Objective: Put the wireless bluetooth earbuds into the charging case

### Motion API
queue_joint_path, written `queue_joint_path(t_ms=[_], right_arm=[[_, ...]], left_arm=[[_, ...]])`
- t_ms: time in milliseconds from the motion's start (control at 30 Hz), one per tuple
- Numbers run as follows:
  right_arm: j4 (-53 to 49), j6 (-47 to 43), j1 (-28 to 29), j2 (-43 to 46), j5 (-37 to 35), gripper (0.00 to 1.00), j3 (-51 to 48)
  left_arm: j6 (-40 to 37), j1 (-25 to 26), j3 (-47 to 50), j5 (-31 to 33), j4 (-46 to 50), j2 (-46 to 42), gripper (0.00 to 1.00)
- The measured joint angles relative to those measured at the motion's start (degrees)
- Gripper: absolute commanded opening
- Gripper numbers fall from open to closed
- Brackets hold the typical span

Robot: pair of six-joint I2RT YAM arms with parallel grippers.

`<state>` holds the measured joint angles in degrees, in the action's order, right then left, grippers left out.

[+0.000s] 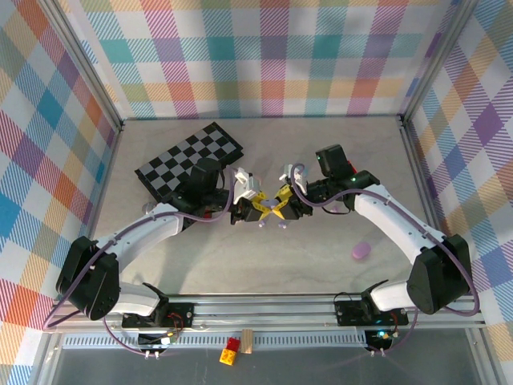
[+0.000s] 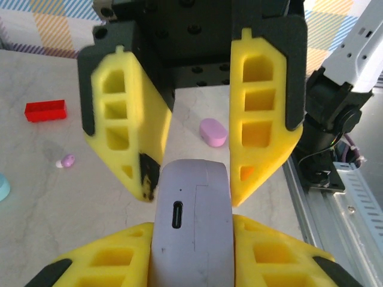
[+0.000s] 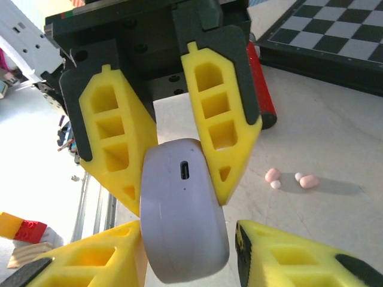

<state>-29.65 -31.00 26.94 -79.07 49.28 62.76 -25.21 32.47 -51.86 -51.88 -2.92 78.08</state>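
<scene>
Item 1, charging case [image 3: 182, 239], lavender, port facing the cameras: hanging in mid-air above the table [image 1: 321, 144], lid seam looking shut. Item 2, left gripper [image 3: 178, 200]: clamping tight across the case's flanks. Item 3, right gripper [image 2: 191, 196]: bracketing the case's other end, with a sliver of daylight showing beside 1 finger in its own wrist view, so I cannot tell whether it is gripping or merely flanking. Item 4, pink earbuds [image 3: 308, 181]: lying loose on the table beyond the case, with 1 more bud [image 2: 66, 160] sitting not far from the red block [image 2: 45, 110]. Item 5, second small pink case [image 2: 213, 132] (spare, untouched): resting on the table. Progress, by my reckoning: the case is being held secure, but nothing is sitting in it yet. Opening the lid, picking up the buds and seating them are all still waiting.
</scene>
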Motion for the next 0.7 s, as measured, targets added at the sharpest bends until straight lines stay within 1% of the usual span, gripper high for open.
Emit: queue_joint_path(t_ms=[33,133,300,367,467,533,567,600,633,667,700], right_arm=[[-0.02,-0.17,0.0,0.0,0.59,0.4,0.0],[-0.7,-1.14,-0.02,-0.37,2.84,0.34,0.26],[-1.86,-2.97,-0.37,-1.9,4.59,0.21,1.2],[-1.97,-3.58,-0.37,-1.95,4.74,0.2,1.22],[-2.1,-3.78,-0.37,-1.95,5.03,0.16,1.22],[-2.08,-3.13,-0.52,-1.92,5.25,0.14,1.22],[-2.05,-2.6,-0.74,-1.92,5.27,0.13,1.2],[-1.9,-1.79,-0.94,-1.9,5.31,0.13,1.2],[-1.55,-0.63,-1.18,-1.88,5.29,0.13,1.2],[-1.05,0.72,-1.64,-1.88,5.35,0.13,1.2],[-0.42,2.43,-2.4,-1.88,5.73,0.13,1.16]], left_arm=[[0.37,0.0,-0.24,-0.55,-0.04,0.0,0.14],[1.09,0.0,-0.7,-1.75,0.07,0.17,0.14],[2.36,-0.33,-1.2,-2.67,1.44,0.5,0.14],[2.47,-0.33,-1.29,-3.06,1.81,0.5,0.16],[2.51,-0.33,-1.33,-3.17,1.99,0.5,0.36],[2.21,-0.31,-1.33,-3.41,1.25,0.5,0.51],[1.97,-0.31,-1.33,-3.45,0.66,0.5,0.56],[2.1,-0.31,-1.27,-3.37,-0.17,0.5,0.68],[2.25,-0.31,-1.18,-3.23,-1.14,0.48,0.76],[2.32,-0.31,-1.05,-2.97,-2.1,0.44,0.79],[2.95,-0.31,-0.5,-2.38,-4.0,0.22,0.85]])
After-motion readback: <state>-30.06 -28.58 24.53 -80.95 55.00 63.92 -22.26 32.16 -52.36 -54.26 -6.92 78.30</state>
